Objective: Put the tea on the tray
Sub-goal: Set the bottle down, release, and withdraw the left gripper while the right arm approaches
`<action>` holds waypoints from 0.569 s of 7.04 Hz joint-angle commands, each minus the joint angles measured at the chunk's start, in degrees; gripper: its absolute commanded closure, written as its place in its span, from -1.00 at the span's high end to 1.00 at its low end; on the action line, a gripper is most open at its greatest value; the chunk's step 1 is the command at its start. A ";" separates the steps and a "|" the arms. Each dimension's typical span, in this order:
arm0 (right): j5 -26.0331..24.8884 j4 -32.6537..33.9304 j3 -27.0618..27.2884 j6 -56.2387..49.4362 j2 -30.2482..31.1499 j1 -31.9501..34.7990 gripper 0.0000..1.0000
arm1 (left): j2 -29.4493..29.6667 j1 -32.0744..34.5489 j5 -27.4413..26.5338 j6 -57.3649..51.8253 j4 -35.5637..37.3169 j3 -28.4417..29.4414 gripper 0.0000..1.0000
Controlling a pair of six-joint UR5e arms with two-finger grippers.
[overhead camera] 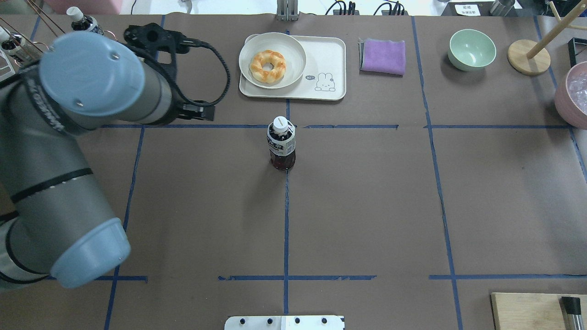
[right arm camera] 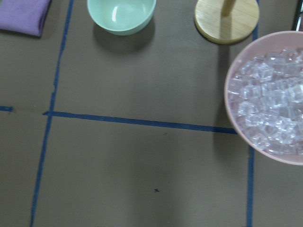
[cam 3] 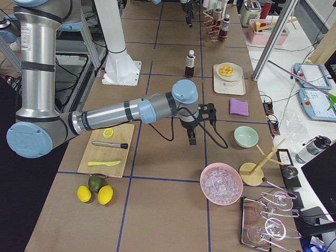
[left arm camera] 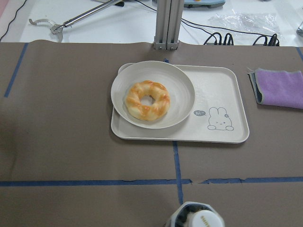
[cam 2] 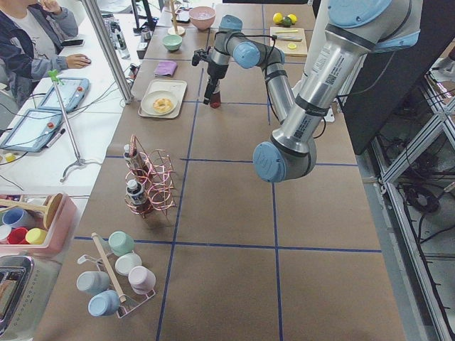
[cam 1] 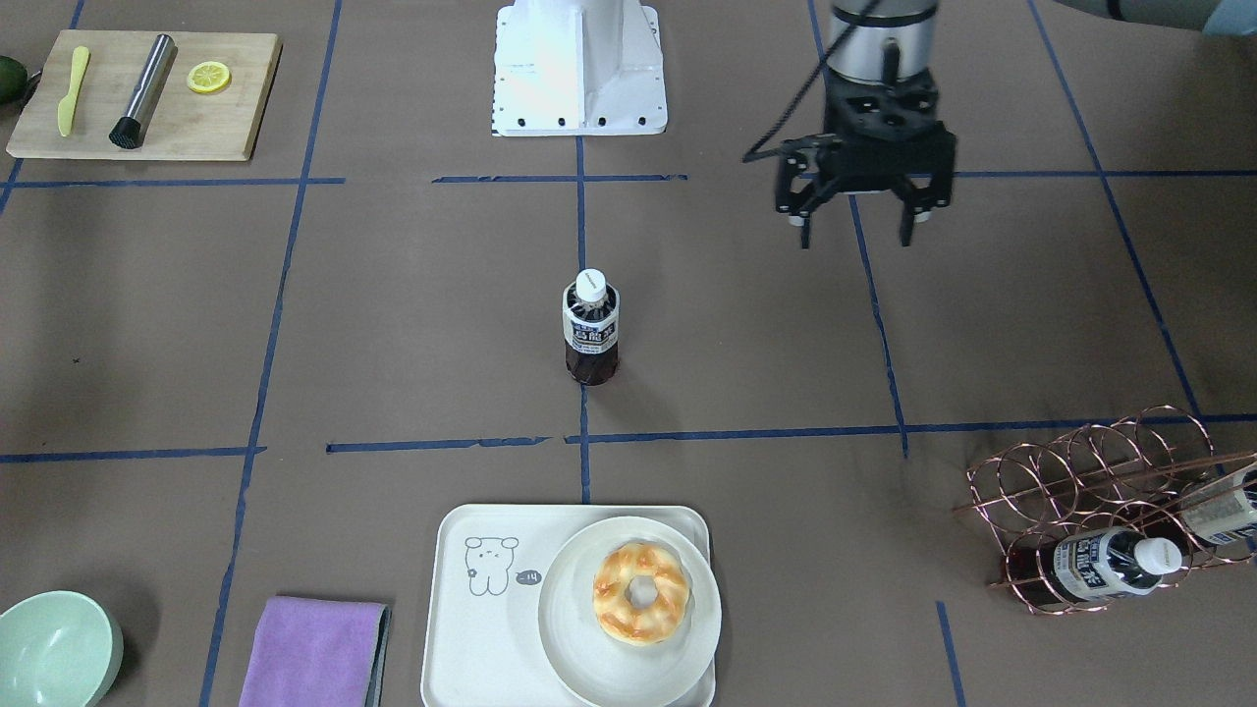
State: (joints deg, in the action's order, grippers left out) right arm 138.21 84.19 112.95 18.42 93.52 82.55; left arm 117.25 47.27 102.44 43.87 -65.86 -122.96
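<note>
The tea bottle (cam 1: 590,329) stands upright on the middle of the table, white cap up; it also shows in the overhead view (overhead camera: 281,149) and at the bottom edge of the left wrist view (left arm camera: 199,218). The cream tray (cam 1: 471,638) lies beyond it on the operators' side, and a round plate (cam 1: 589,678) with a doughnut (cam 1: 641,594) covers about half of it. My left gripper (cam 1: 856,236) is open and empty, raised above the table, apart from the bottle. My right gripper (cam 3: 191,139) hangs near the pink ice bowl; it is open.
A copper wire rack (cam 1: 1080,481) holds two more tea bottles (cam 1: 1110,565). A purple cloth (cam 1: 314,653) and a green bowl (cam 1: 54,653) lie beside the tray. A wooden board (cam 1: 147,93) with utensils is near the robot's right. A pink bowl of ice (right arm camera: 270,94) is there too.
</note>
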 commanded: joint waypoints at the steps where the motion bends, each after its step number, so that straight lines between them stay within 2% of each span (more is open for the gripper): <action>1: -0.22 0.44 4.64 15.18 -6.74 -9.12 1.00 | -12.50 16.45 13.78 -22.23 3.28 -1.67 1.00; 2: -0.40 0.44 5.78 20.38 -9.91 -12.64 1.00 | -19.27 24.02 17.15 -31.21 2.93 -1.32 1.00; 3: -0.92 0.62 6.40 26.96 -14.12 -17.55 1.00 | -23.60 32.01 17.70 -40.79 2.49 -0.36 1.00; 4: -1.45 2.62 6.41 34.94 -18.94 -21.69 1.00 | -25.47 38.88 21.62 -47.67 2.23 3.74 1.00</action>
State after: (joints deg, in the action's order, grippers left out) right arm 137.34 85.28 118.98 44.72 79.85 65.89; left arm 95.32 77.87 120.51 5.22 -63.32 -122.41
